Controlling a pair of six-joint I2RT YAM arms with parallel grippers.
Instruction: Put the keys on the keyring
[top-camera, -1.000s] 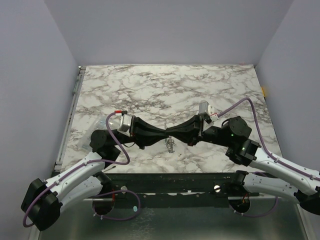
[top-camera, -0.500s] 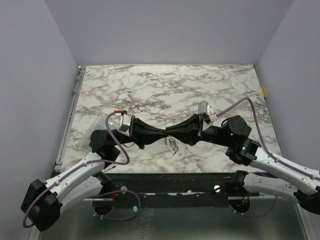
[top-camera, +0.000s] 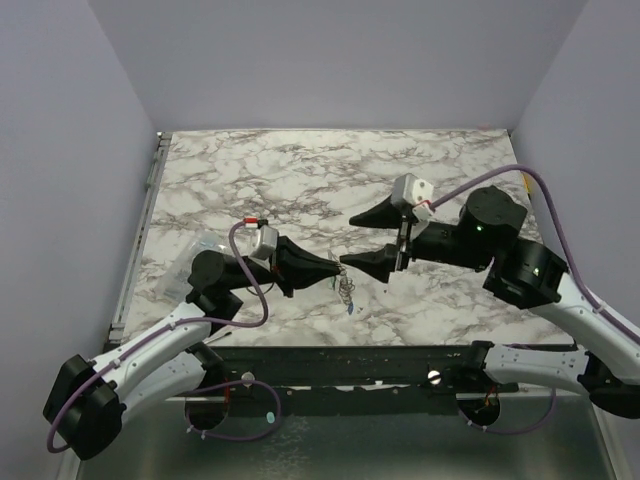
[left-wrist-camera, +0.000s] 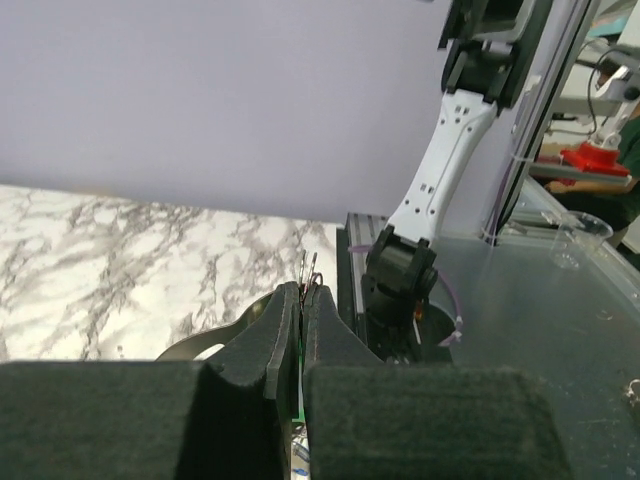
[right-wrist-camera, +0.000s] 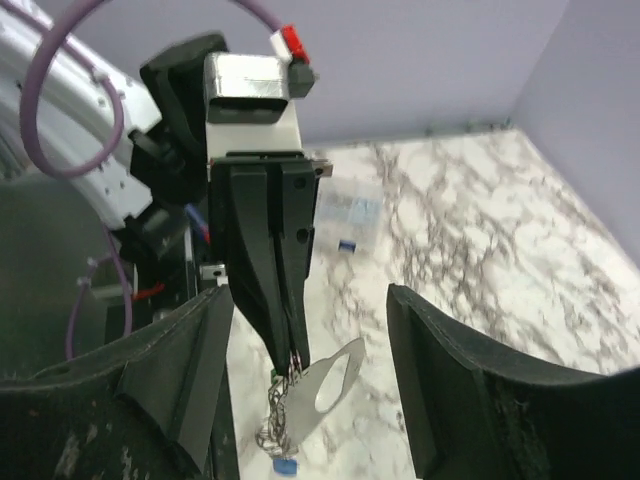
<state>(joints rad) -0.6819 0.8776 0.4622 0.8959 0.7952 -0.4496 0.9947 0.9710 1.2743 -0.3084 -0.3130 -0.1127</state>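
Observation:
My left gripper (top-camera: 335, 266) is shut on the top of the keyring (top-camera: 345, 290), which hangs well above the marble near the table's front edge. In the right wrist view its black fingers (right-wrist-camera: 285, 300) pinch the beaded chain (right-wrist-camera: 275, 425), with the silvery oval loop (right-wrist-camera: 335, 385) jutting to the right. A blue key (right-wrist-camera: 285, 466) dangles at the chain's bottom, and a green bit (right-wrist-camera: 273, 376) shows at the fingertips. From the left wrist, thin wire ends (left-wrist-camera: 308, 266) poke out of the shut left gripper (left-wrist-camera: 300, 292). My right gripper (top-camera: 354, 240) stands open, apart from the keyring, holding nothing.
A clear plastic bag (top-camera: 195, 250) with small blue marks lies on the marble table (top-camera: 330, 170) behind the left arm; it is also in the right wrist view, bag (right-wrist-camera: 345, 208). A metal rail (top-camera: 350, 365) runs along the table's front edge.
The right gripper has let go of the keyring, opened wide and risen a little. The left gripper has shut on the keyring and shifted slightly right with it.

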